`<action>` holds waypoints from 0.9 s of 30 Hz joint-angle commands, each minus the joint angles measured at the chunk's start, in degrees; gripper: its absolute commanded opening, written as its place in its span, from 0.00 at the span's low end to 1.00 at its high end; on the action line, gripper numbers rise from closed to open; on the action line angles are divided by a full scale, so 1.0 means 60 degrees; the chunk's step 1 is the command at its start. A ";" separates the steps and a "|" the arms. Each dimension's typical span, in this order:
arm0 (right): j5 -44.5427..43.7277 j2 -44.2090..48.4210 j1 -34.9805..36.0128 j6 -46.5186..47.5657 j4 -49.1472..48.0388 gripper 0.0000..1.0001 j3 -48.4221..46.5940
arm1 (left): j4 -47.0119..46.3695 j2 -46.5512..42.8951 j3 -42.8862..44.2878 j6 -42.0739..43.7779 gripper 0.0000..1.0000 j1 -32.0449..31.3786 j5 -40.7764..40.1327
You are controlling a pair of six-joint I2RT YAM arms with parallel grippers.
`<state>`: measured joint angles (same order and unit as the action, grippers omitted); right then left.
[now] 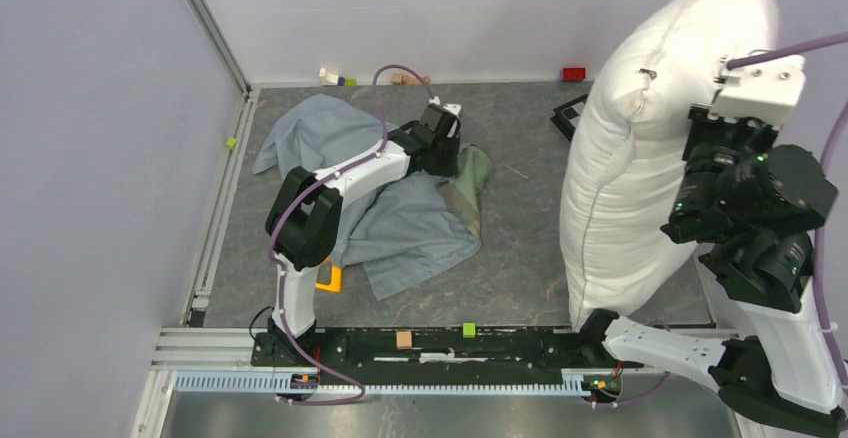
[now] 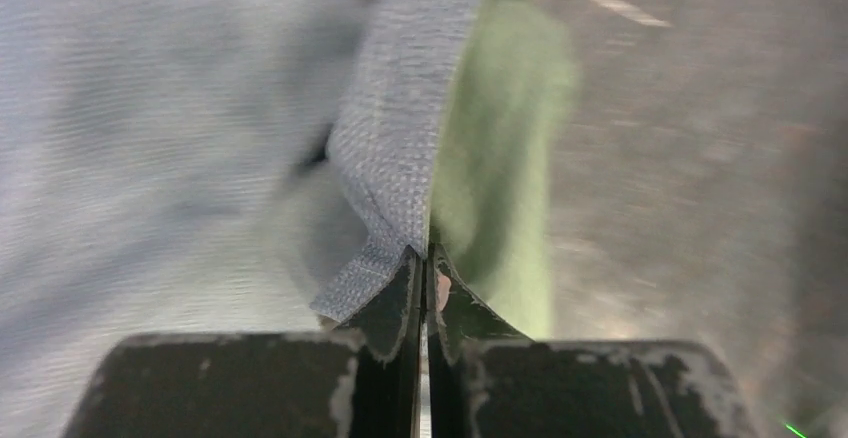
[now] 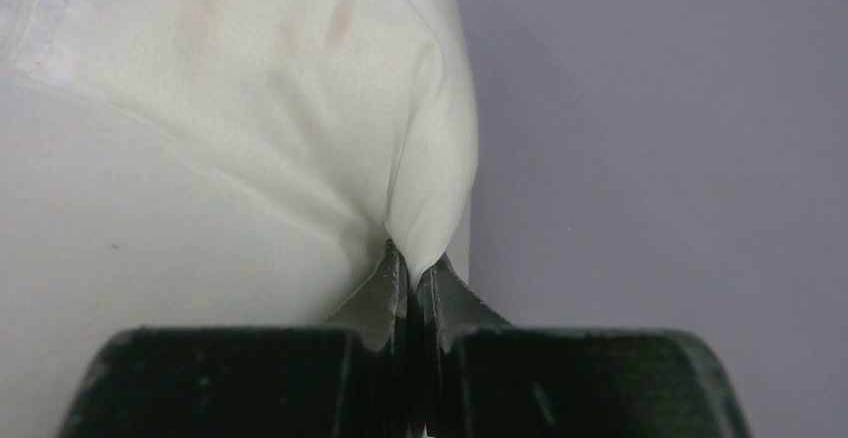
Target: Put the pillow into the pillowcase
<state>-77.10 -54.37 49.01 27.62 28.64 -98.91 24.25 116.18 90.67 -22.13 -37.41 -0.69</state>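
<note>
Nearest me on the right, the pillow's (image 1: 630,158) lower end hung just above the desk (image 1: 520,258), close to the near rail. The pillow stood on end, long axis upright, leaning a little to the right at the top. My right pincer (image 3: 412,278) was clenched on a small fold of its edge high up, white fabric bunching into the closed jaws.

Farther in and to the left, the pillowcase (image 1: 400,228) lay crumpled flat on the desk, well apart from the pillow. My left pincer (image 2: 425,268) was clamped shut on its hem at the right far side, where the blue-grey cloth folded back to show green.

So the pillow lay to the right of the held hem and its bottom end was the part nearest the cloth. I judged that end had to swing left toward the hem. I could not tell whether the mouth was open at all.

Against the far wall sat a red block (image 1: 573,73).
</note>
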 commanded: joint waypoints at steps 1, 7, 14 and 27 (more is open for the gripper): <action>-0.0815 -0.0016 -0.0015 0.1583 -0.2179 0.00 -0.0030 | -0.1717 -0.0689 0.0986 -0.1550 0.03 -0.0809 0.2412; 0.1582 -0.1178 -0.0010 -0.1059 0.0263 0.00 -0.0689 | -0.1492 0.1545 0.3804 -0.3133 0.40 -0.1163 0.2867; 0.3413 -0.1047 -0.0024 -0.2991 0.0300 0.00 0.1004 | 0.0139 0.0171 0.2458 -0.2196 0.85 -0.0888 0.1095; 0.3968 -0.0265 -0.0039 -0.4092 0.0250 0.00 0.2611 | 0.2758 -0.6118 -0.3842 -0.1822 0.75 -0.0816 -0.1573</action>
<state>-52.93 -57.89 49.21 5.74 33.95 -83.61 34.74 86.89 75.50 -35.09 -41.30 -4.49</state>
